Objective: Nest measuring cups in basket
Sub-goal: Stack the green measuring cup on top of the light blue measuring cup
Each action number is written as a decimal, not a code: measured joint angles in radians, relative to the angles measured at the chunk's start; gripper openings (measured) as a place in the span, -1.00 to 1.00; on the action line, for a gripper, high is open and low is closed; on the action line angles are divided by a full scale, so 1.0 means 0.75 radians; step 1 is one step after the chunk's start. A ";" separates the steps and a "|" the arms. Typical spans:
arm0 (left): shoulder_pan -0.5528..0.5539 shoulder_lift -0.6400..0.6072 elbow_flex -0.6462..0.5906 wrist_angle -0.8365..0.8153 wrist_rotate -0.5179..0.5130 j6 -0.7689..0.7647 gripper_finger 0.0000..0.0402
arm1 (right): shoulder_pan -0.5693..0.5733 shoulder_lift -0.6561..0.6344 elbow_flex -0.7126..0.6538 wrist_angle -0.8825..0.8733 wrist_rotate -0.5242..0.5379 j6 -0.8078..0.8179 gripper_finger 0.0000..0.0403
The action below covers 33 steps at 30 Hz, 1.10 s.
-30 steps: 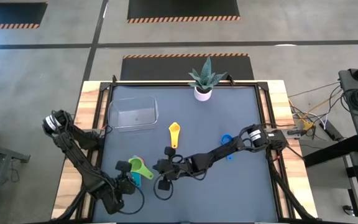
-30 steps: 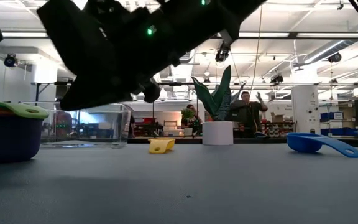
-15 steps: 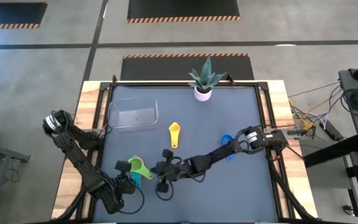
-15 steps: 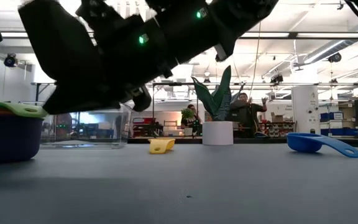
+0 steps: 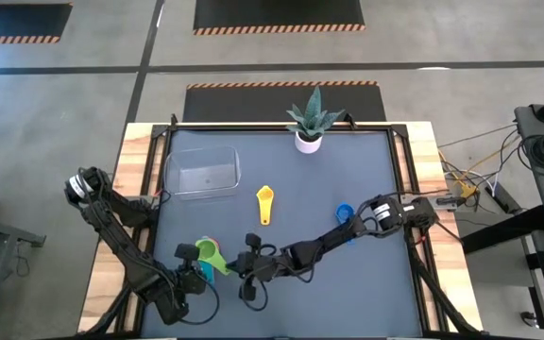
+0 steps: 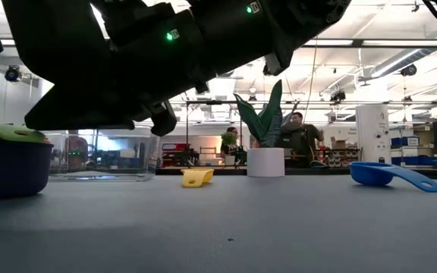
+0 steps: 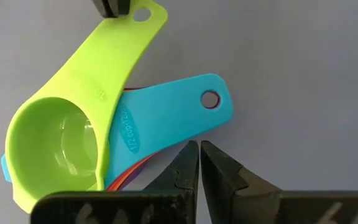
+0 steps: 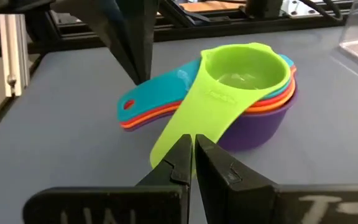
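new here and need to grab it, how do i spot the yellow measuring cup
Start at the white plant pot at the table's far edge, then come toward the middle. The yellow measuring cup lies alone on the mat, right of the clear basket; the blue cup lies farther right.

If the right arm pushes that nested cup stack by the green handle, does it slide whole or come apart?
Probably shifts unevenly: the green plastic measuring cup sits loosely on top of the nested stack of purple, orange, red and teal cups, handles fanned apart. Smooth plastic looks light and stiff, so the green one may pivot or lift out first. Right gripper jaws look shut.
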<state>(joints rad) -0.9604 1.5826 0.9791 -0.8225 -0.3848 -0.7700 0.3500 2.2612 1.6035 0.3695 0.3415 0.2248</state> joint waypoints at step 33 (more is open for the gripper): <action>0.003 0.000 0.000 -0.006 -0.001 -0.004 -1.00 | -0.089 -0.030 -0.002 -0.014 -0.321 -0.346 -0.96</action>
<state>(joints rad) -0.9585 1.5826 0.9791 -0.8271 -0.3859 -0.7731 0.2832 2.2387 1.6024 0.3592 0.1009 -0.0346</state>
